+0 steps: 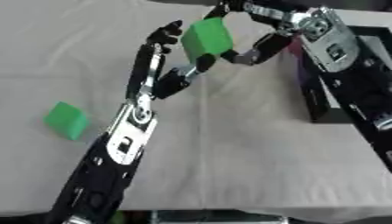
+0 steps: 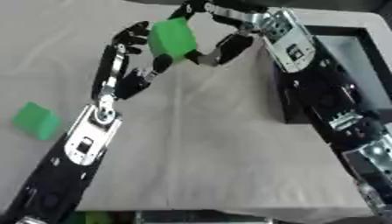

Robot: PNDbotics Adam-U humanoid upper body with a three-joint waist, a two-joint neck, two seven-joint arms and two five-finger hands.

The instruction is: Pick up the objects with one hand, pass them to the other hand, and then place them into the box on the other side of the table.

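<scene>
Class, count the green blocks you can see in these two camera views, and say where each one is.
2. One green foam-like block is held up between the left hand and right hand; one green block lies on the table at left. The black box may hide others.

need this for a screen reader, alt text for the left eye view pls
Both robot hands meet on a green block held above a pale table: left hand from the left, right hand from the right. Another green block lies at left.
</scene>
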